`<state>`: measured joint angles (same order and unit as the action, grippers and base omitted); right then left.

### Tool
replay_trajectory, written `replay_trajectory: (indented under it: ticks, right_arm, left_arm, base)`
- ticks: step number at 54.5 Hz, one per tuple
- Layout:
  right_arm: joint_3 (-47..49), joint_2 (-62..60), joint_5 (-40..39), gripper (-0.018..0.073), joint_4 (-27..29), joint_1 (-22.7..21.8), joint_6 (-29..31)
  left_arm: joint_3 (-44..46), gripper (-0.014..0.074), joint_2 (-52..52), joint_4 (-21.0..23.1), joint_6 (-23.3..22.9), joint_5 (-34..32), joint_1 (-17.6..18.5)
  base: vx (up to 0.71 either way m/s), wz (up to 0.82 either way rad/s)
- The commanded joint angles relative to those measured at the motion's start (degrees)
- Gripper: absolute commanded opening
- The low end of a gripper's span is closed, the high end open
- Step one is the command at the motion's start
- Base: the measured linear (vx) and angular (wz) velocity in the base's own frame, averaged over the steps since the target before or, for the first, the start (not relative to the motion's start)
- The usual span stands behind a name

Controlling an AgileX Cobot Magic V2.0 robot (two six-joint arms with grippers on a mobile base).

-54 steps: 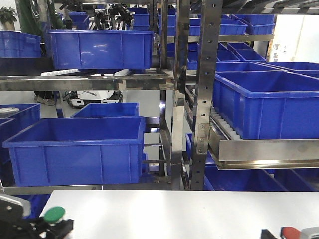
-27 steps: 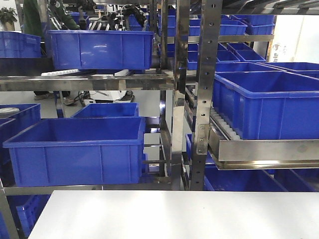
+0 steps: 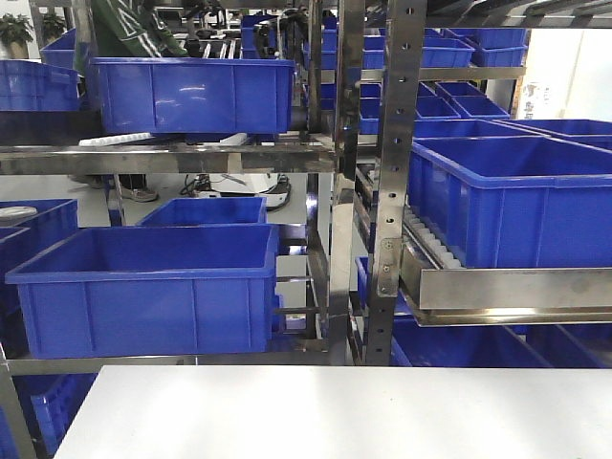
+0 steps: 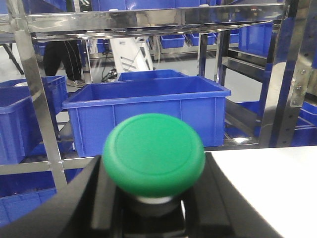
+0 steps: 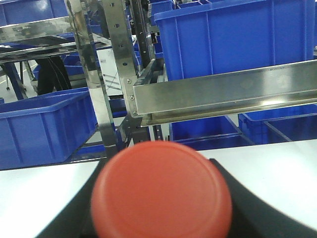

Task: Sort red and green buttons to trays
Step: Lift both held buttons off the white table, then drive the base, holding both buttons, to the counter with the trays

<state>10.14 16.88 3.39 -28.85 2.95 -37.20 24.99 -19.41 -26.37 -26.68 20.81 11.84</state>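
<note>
From the front camera, I see the white table stretching bare-topped below steel racks loaded with blue crates, while a person in a green top stands far behind the upper shelf. On my left wrist camera, the green button fills the foreground, its round cap facing the lens and its dark base wedged between the black fingers of the left gripper, which is clenched on it; the white table's corner shows at right and a large blue crate sits on the low shelf beyond. On my right wrist camera, the red button, blurred by closeness, sits the same way in the right gripper, dark fingers pressed to either side of it, held above the white tabletop with a steel shelf rail and more blue crates behind.
</note>
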Motion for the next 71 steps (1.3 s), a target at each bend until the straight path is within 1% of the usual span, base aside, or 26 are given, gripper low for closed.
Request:
replay_trajectory:
  ticks: [1, 23, 33, 71]
  right_arm:
    - [1.84, 0.38, -4.00, -0.0008, -0.81, -0.26, 0.29]
    - [1.84, 0.38, -4.00, -0.0008, -0.81, -0.26, 0.29]
    - [1.84, 0.38, -4.00, -0.0008, -0.81, -0.26, 0.29]
    - [1.84, 0.38, -4.00, -0.0008, -0.81, -0.26, 0.29]
  left_arm:
    - [1.58, 0.0000, -0.38, -0.33, -0.02, -4.16, 0.38]
    - [1.58, 0.0000, -0.38, -0.33, -0.02, -4.16, 0.38]
    - [1.58, 0.0000, -0.38, -0.33, -0.02, -4.16, 0.38]
    - [1.58, 0.0000, -0.38, -0.33, -0.02, -4.16, 0.38]
  base:
    - [0.00, 0.00]
    - [0.00, 0.01]
    - [-0.05, 0.22]
    - [-0.16, 0.68]
